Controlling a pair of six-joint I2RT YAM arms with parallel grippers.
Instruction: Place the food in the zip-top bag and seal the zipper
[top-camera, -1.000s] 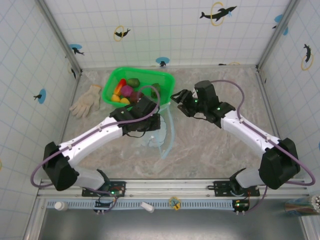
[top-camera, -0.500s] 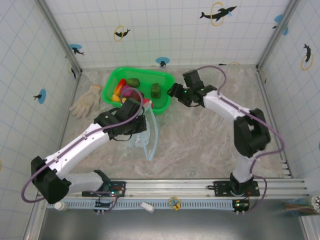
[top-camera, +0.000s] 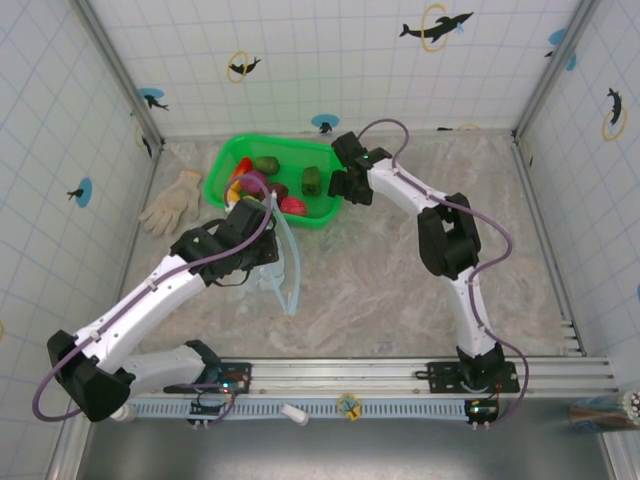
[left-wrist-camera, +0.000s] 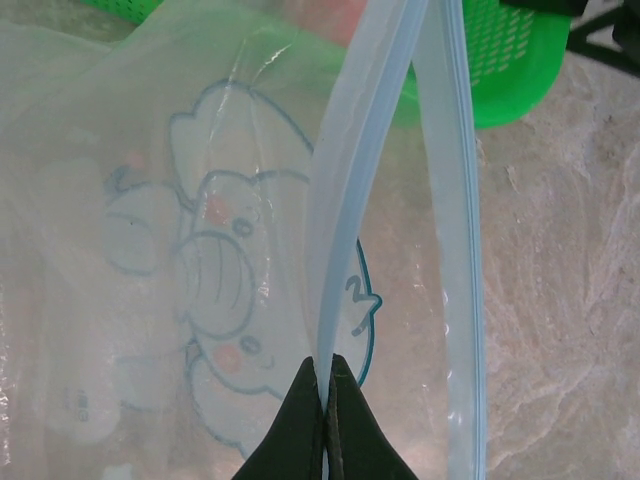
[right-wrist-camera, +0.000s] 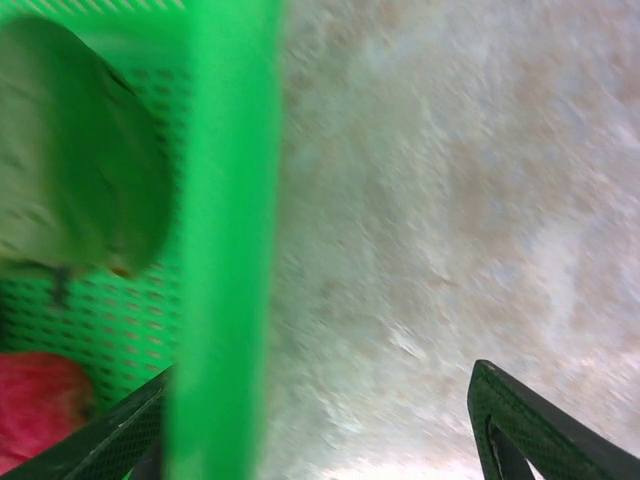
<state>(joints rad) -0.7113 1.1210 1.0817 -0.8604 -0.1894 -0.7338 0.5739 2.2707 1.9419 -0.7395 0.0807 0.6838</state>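
Jaws of left gripper (left-wrist-camera: 323, 365) clamped on one zipper (left-wrist-camera: 345, 200) lip, zip-top bag (left-wrist-camera: 200, 270) open ahead of them, seemingly empty; right gripper (right-wrist-camera: 320, 420) jaws apart astride the green basket (right-wrist-camera: 225, 200) rim, food (right-wrist-camera: 70, 170) just beyond; bagging and sealing both left.

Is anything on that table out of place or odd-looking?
A white glove lies on the table left of the green basket; it has no part in packing food. Nothing looks spilled: the toy food sits in the basket, and the left fingers pinch the clear bag by its blue zipper strip.
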